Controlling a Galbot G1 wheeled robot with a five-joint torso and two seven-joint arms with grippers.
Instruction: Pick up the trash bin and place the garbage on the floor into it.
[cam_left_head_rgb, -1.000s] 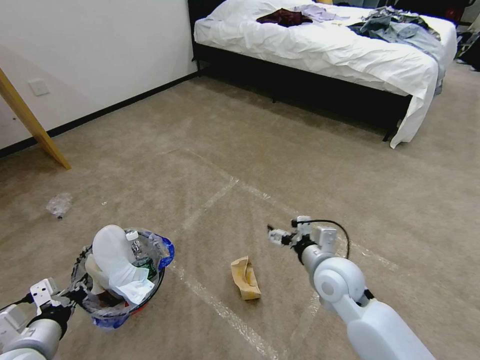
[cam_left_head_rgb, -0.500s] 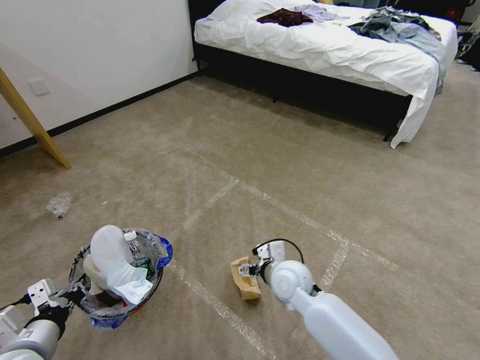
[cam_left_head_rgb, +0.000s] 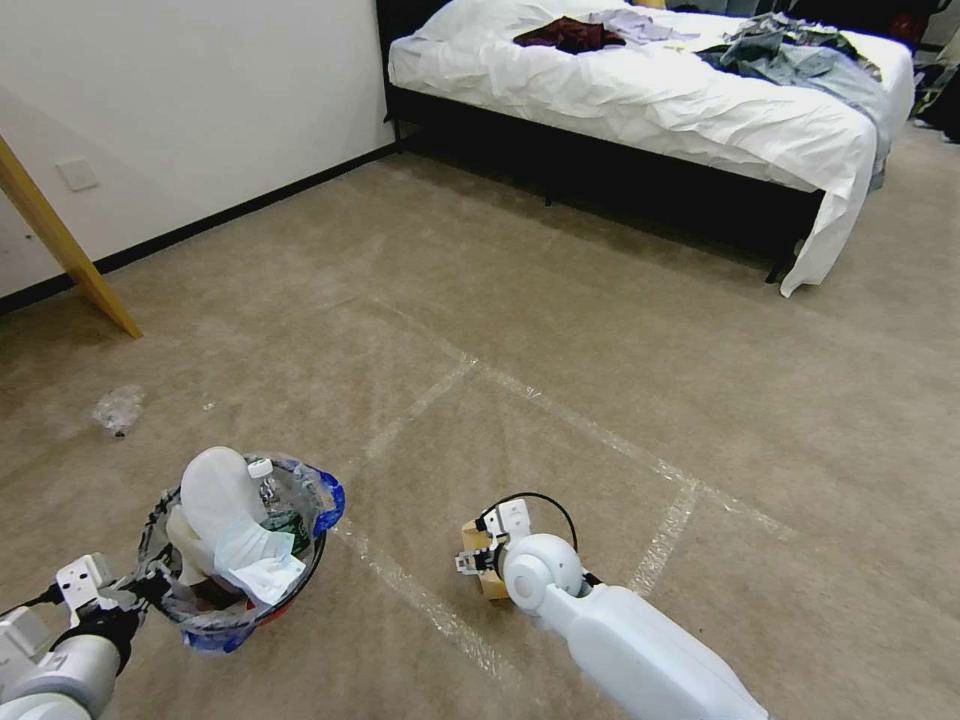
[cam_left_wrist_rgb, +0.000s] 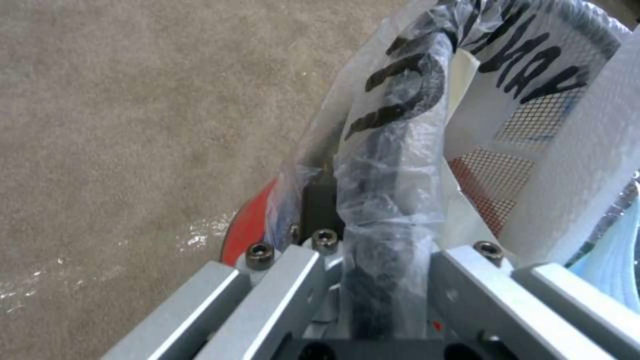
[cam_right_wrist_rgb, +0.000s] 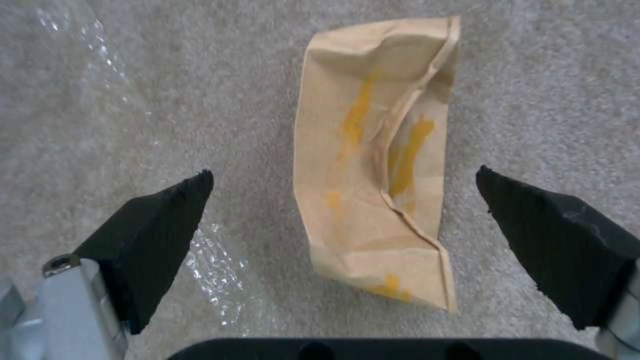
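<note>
The right arm hides most of the brown cardboard scrap (cam_right_wrist_rgb: 377, 165) on the carpet (cam_left_head_rgb: 560, 300); the right gripper (cam_right_wrist_rgb: 343, 190) hovers over it, fingers spread either side. The left gripper (cam_left_wrist_rgb: 373, 280) clamps the bagged rim of the trash bin (cam_left_head_rgb: 245, 560) — inside, white soles, paper, a bottle. A clear plastic scrap (cam_left_head_rgb: 118, 408) lies near the wall; a bed (cam_left_head_rgb: 680, 90) stands beyond.

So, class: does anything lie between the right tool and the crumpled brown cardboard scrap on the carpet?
Nothing visible does. The right tool hangs open directly over the crumpled brown cardboard scrap, one finger on each side, with bare carpet around it.
</note>
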